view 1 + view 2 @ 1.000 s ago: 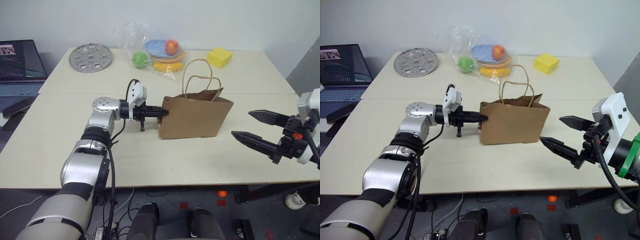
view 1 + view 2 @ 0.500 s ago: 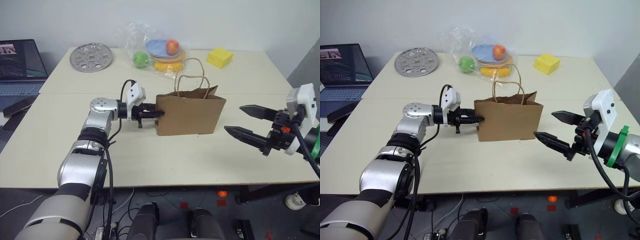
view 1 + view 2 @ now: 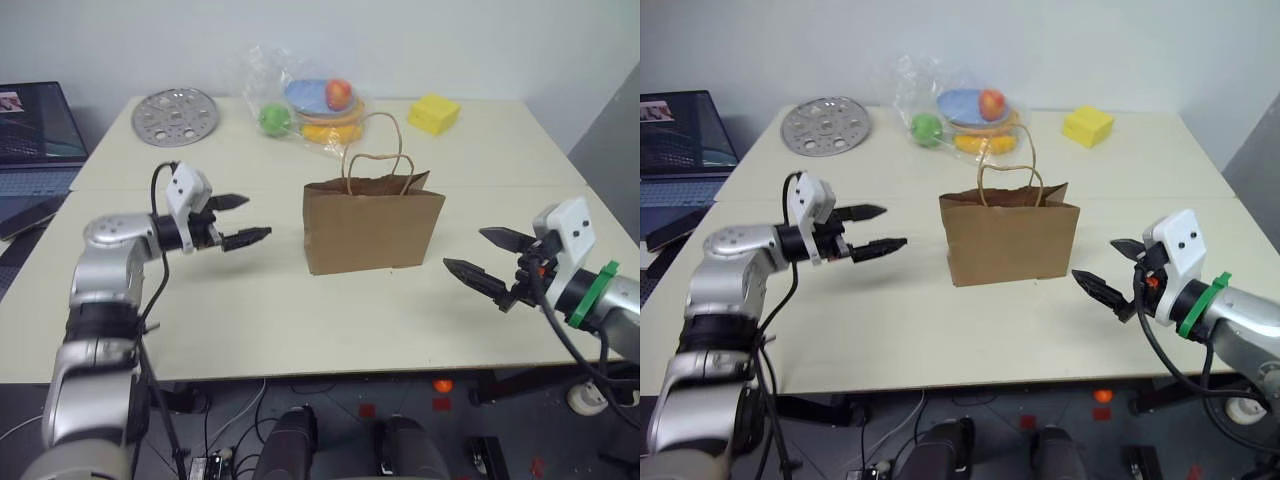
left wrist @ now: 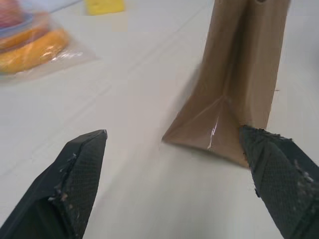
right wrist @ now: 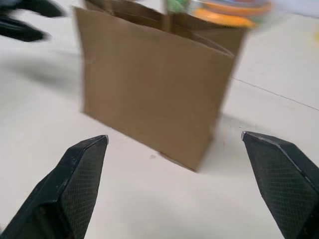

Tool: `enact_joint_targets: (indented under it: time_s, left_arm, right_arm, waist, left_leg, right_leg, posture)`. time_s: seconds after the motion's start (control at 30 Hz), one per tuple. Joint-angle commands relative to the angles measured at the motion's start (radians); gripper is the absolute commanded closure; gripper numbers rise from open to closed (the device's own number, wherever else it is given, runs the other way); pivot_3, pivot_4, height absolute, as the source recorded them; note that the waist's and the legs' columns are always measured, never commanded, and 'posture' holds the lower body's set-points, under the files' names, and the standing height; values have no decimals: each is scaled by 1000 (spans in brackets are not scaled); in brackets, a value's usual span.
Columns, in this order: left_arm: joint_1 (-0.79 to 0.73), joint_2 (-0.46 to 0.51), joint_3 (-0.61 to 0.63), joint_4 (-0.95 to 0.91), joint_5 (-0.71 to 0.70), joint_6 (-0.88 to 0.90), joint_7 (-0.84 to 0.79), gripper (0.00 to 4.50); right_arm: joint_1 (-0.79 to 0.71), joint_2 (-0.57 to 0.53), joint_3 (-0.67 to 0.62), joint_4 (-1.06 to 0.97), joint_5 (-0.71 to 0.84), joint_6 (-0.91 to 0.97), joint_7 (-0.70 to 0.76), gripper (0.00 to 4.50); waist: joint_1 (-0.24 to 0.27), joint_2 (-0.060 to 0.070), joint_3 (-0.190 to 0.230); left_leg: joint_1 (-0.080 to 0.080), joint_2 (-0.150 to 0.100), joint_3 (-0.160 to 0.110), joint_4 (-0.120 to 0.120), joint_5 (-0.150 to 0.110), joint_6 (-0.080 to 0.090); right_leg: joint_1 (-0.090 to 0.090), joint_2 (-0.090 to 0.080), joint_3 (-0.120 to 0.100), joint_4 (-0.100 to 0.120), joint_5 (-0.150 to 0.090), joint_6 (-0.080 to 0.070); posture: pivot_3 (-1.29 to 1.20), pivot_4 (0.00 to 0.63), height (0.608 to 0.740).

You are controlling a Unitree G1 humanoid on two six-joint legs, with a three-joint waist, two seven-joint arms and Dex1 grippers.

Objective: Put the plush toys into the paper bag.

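The brown paper bag (image 3: 373, 225) stands upright on the middle of the table, its two loop handles up and its mouth open. My left gripper (image 3: 256, 218) hovers open a short way off the bag's left side, touching nothing. In the left wrist view the bag's narrow side (image 4: 239, 74) lies ahead, between the spread fingers (image 4: 79, 174). My right gripper (image 3: 465, 249) is open too, just off the bag's right side and pointing at it. The plush toys are out of view; the bag's inside is hidden from me.
At the back of the table lie a clear plastic bag of fruit and plates (image 3: 305, 105), a yellow block (image 3: 433, 113) and a perforated metal disc (image 3: 176, 115). A laptop (image 3: 30, 125) sits beyond the table's left edge.
My left gripper let go of the bag's left edge, opened wide and drew back to the left. The bag slid slightly left before that. My right gripper came lower and nearer the bag.
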Motion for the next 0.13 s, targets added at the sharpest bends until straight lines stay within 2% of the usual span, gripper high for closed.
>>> enact_joint_targets:
  time_s: [0.03, 0.13]
  left_arm:
    - [86, 13, 34, -292, -61, 137, 100, 14]
    - [136, -4, 43, -356, -85, 176, 159, 14]
  right_arm:
    - [8, 54, 23, -43, -69, 1, -84, 0]
    - [-12, 81, 58, -29, -108, 13, -96, 0]
  waist:
    - [3, 0, 0]
    - [4, 0, 0]
  left_leg:
    - [0, 0, 1, 0, -2, -3]
    - [0, 1, 3, 0, -3, -5]
  right_leg:
    - [0, -2, -3, 0, 0, 0]
    - [-1, -5, -5, 0, 0, 0]
  posture:
    - [0, 150, 740]
    - [0, 150, 740]
